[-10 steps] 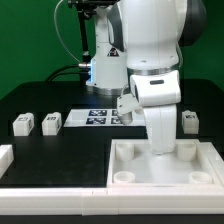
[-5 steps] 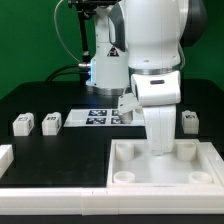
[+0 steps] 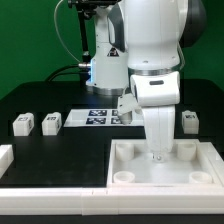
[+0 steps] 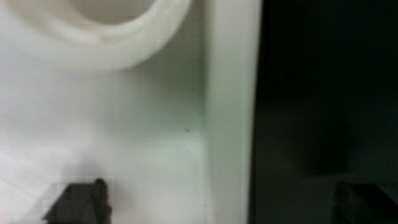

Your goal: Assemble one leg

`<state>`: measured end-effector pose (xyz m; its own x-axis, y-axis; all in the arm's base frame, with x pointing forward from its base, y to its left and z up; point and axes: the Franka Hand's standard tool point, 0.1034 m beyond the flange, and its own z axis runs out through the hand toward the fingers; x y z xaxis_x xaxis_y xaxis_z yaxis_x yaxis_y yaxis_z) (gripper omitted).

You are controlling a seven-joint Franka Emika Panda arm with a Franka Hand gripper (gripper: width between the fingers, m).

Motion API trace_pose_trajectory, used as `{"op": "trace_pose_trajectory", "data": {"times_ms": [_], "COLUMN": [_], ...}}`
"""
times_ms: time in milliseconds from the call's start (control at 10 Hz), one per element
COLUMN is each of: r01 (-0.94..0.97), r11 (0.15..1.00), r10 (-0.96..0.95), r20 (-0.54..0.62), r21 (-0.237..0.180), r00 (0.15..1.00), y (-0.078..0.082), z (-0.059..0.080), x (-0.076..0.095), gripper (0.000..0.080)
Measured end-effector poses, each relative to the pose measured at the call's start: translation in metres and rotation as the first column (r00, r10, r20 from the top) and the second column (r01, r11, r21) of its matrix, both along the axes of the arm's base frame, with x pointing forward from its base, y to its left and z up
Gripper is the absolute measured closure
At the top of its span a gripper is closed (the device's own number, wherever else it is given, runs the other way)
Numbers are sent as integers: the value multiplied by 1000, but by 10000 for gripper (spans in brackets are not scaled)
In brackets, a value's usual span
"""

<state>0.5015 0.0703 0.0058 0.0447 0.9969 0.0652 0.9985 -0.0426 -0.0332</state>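
Two legs (image 3: 22,124) (image 3: 50,122) stand on the black table at the exterior view's left, and a third leg (image 3: 188,121) stands at the right, behind the arm. The large white board with corner sockets (image 3: 130,178) lies in front. My gripper (image 3: 156,154) is low over the board's far rim, mostly hidden by the wrist. In the wrist view the gripper (image 4: 221,203) is open, its dark fingertips (image 4: 75,200) wide apart and astride the board's rim (image 4: 224,100). A round socket (image 4: 107,25) shows. No leg lies between the fingers.
The marker board (image 3: 98,118) lies flat behind the white board, partly hidden by the arm. A white piece (image 3: 5,157) sits at the exterior view's left edge. The robot base stands at the back.
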Motion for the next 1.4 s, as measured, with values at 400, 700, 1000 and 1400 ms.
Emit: {"op": "trace_pose_trajectory", "data": {"times_ms": [400,700,1000,1400], "r01": [2,176,499,797], "r11": [1000,984,866,604], "r10": [-2,-175,-499,-797], "r20": [0,28,33,-3], "r21": [0,-22,-17,-11], "r00": [1000,984,866,604], "y": [-1,6,50,62], "z": [0,45,69,71], "x": [0,-12,-35,-37], "gripper": [150,150,150,150]}}
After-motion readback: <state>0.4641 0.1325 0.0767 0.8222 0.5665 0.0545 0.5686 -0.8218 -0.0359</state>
